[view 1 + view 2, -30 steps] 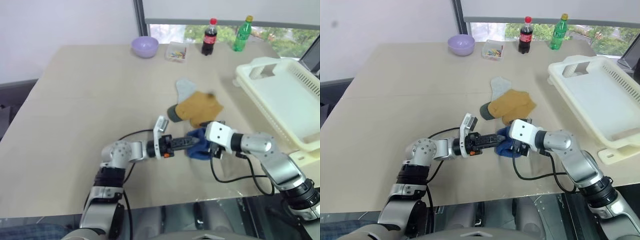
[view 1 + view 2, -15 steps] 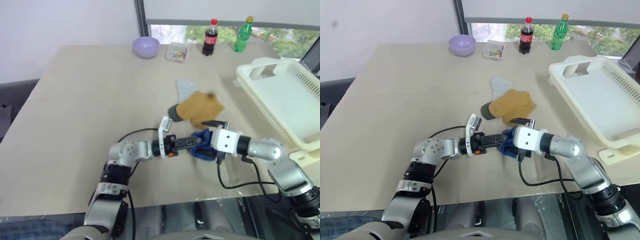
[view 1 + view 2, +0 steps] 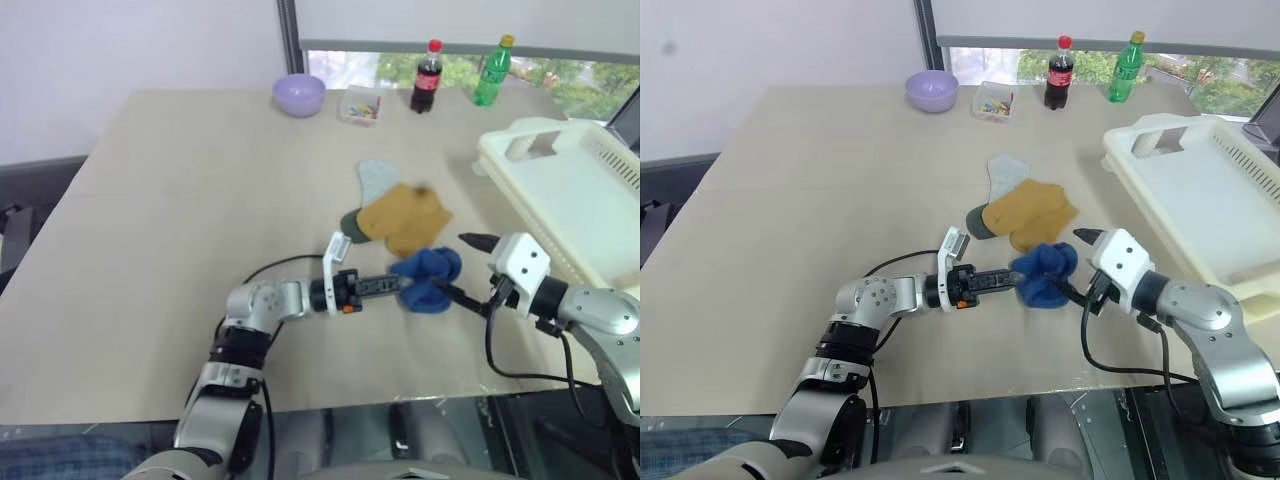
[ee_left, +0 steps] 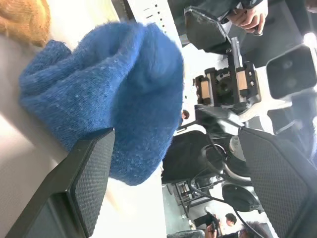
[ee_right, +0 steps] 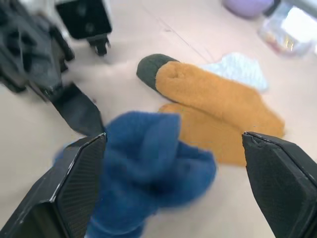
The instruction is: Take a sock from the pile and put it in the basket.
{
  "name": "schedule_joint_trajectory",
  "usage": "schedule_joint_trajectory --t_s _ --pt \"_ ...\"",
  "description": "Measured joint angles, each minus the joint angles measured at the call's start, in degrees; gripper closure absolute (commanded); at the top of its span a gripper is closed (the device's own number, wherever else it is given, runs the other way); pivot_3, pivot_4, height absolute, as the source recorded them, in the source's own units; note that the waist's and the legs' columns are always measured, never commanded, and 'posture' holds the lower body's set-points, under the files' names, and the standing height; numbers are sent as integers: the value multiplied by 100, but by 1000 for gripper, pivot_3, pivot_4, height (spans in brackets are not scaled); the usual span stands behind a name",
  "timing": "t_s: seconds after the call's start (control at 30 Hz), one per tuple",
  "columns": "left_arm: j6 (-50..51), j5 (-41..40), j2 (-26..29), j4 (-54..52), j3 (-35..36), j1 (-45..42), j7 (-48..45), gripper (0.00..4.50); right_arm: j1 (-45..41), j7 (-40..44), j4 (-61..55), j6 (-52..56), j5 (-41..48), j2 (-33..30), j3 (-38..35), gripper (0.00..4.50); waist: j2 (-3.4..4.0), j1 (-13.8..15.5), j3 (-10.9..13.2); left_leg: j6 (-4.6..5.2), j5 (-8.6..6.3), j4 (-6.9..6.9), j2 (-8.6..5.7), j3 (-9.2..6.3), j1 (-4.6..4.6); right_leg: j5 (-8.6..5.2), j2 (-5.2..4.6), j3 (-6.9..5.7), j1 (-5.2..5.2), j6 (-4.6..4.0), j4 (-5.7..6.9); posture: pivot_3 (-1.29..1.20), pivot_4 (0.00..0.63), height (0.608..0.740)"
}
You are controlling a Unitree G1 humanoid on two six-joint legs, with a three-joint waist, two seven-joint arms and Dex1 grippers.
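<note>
Reaching in from the left, the left gripper (image 3: 1012, 280) lies level over the table (image 3: 800, 190) with its two black fingers spread; their tips are at the near-left edge of a bunched royal-blue sock (image 3: 1044, 273). In the left wrist view that blue sock (image 4: 109, 94) bulges between the spread fingers (image 4: 91, 163), touching the inner face of one while the other stands well clear, so the jaws are not pinching it. The blue sock sits on the table at the near edge of the pile (image 3: 1025, 212), just beside the mustard-yellow socks (image 3: 1032, 210); a dark green toe (image 3: 978, 222) pokes out on the pile's left and a pale blue sock (image 3: 1005, 174) lies at its far side. To the right of the blue sock, the right gripper (image 3: 1078, 262) points back towards it, fingers wide apart, the lower one running close along the sock's right edge and the upper one raised clear; it holds nothing. In the right wrist view the blue sock (image 5: 148, 173) lies between the open fingers (image 5: 74, 188). Farther right, the cream-white basket (image 3: 1200, 200) stands at the table's right edge, well apart from the pile.
</note>
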Motion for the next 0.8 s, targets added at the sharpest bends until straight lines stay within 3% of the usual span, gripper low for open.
schedule_joint_trajectory --t_s 0.2,0.47,0.53,0.6,0.8 --pt "-51 36 23 53 -23 -24 -157 262 -271 -407 -172 925 821 298 -280 41 1 2 0 0 0 0 0 -1 -2 -1 0 0 -1 2 0 0 150 740" --pt "-137 148 14 103 -73 -46 -320 262 -414 -1159 912 2418 1256 931 -260 41 3 14 -1 0 0 0 -2 -2 -7 9 -2 -2 -1 -16 -2 0 150 740" --pt "-149 183 13 106 -74 -48 -331 262 -399 -1208 999 2729 1484 1041 -364 571 6 9 -3 1 0 0 -2 -1 -4 9 -2 0 0 -15 -1 0 150 740" --pt "-166 204 8 106 -74 -47 -332 262 -390 -1222 997 3021 1743 1078 -490 1401 6 8 -5 1 0 0 -2 -4 -1 4 -1 -2 2 -6 -1 0 150 740" --pt "-173 227 5 104 -65 -44 -342 262 -269 -1368 982 3757 2559 1599 -662 4300 8 0 -6 1 0 0 2 -10 -1 0 4 -5 2 0 2 0 150 740"
